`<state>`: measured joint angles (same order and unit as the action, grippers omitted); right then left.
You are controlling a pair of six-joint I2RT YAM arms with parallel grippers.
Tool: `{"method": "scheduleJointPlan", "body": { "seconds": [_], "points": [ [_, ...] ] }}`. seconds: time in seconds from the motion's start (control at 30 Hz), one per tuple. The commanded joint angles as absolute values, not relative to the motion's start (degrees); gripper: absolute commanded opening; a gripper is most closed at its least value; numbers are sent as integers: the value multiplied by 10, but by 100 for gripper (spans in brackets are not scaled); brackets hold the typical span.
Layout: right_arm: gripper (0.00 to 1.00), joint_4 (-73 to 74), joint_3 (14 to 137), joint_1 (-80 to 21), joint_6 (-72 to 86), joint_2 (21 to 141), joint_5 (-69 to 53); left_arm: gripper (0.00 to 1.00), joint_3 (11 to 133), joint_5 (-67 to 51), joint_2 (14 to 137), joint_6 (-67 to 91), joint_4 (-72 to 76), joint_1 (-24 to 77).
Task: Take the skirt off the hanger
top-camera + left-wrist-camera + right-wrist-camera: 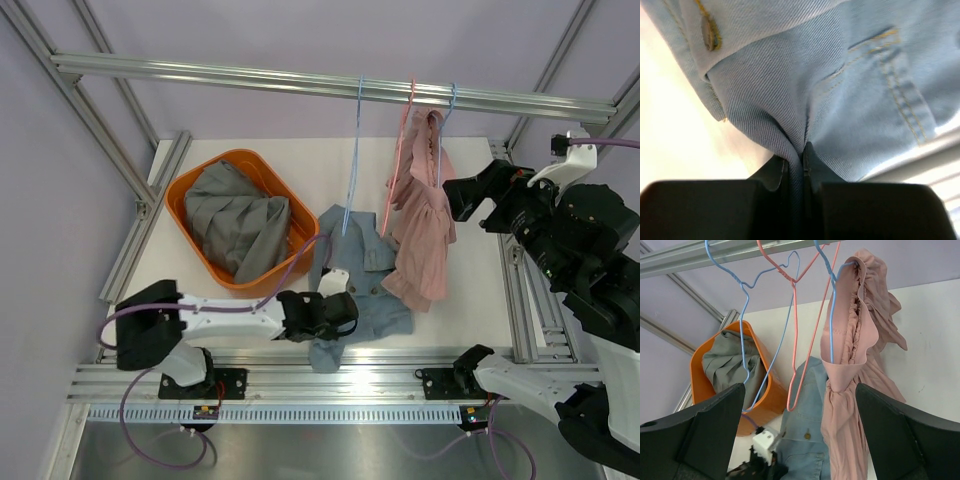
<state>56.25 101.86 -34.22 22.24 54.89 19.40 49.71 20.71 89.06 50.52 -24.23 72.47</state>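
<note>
We see the left jaws pinching the denim garment (840, 100), the right jaws wide before the hung pink garment (850, 365).

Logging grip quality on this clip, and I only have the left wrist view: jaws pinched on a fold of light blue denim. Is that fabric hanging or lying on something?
Observer: From the top view, the denim garment lies mostly on the table. Its upper edge sits under a blue hanger hooked on the rail.
Operator: Anything else on that rail?
Observer: A pink garment hangs from the other blue hanger, next to a bare pink hanger.
Operator: Where is the other arm?
Observer: The right gripper is raised, open and facing the hangers, touching nothing.
</note>
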Motion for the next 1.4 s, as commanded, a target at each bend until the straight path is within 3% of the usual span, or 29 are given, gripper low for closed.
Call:
{"method": "scheduleJointPlan", "body": {
  "seconds": [0.0, 0.2, 0.5, 0.7, 0.9, 1.07, 1.17, 1.37],
  "points": [
    [99, 555, 1021, -341, 216, 546, 189, 0, 528, 279, 763, 512, -333, 771],
    [99, 559, 1028, -341, 215, 543, 200, 0, 675, 381, 617, 462, -470, 816],
    [99, 568, 1040, -341, 216, 549, 197, 0, 951, 497, 610, 307, -606, 791],
    [99, 570, 1037, -341, 217, 553, 194, 0, 1110, 434, 645, 105, -568, 630],
    [99, 572, 1037, -341, 217, 554, 195, 0, 1268, 241, 736, 27, -565, 377],
    [99, 574, 1038, -341, 212, 555, 205, 0, 1211, 62, 759, 55, -504, 209],
    [100, 577, 1041, -342, 209, 561, 211, 0, 1098, -41, 738, 98, -433, 144],
    [99, 565, 1025, -341, 213, 557, 208, 0, 941, -137, 716, 134, -329, 117]
  ]
}}
